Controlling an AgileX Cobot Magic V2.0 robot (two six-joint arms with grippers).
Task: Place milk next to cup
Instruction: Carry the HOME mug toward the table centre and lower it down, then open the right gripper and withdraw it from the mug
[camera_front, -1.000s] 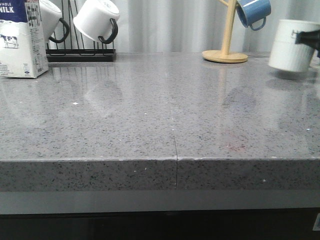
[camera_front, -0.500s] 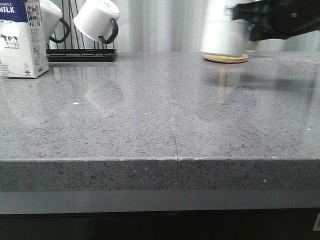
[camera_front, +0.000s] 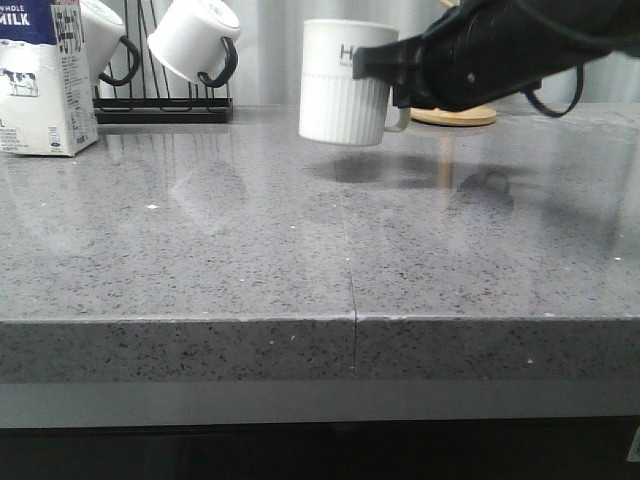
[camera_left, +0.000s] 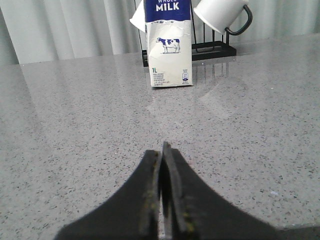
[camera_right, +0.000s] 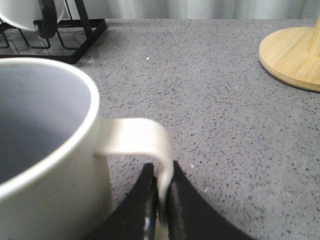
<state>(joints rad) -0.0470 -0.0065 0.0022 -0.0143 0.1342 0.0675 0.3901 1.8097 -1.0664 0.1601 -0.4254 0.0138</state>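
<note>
You've got the cup (camera_front: 343, 84) pinched by its handle in the right gripper (camera_right: 161, 200), hovering off the counter (camera_front: 300, 250) mid-table, while the milk (camera_front: 42, 78) sits untouched far left and your left gripper (camera_left: 162, 165) waits closed and empty, so the placing's all ahead.

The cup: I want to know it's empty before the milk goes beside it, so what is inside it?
In the right wrist view the cup shows only bare grey-white inner wall; its bottom is cut off from view. The right tool grips its handle.
</note>
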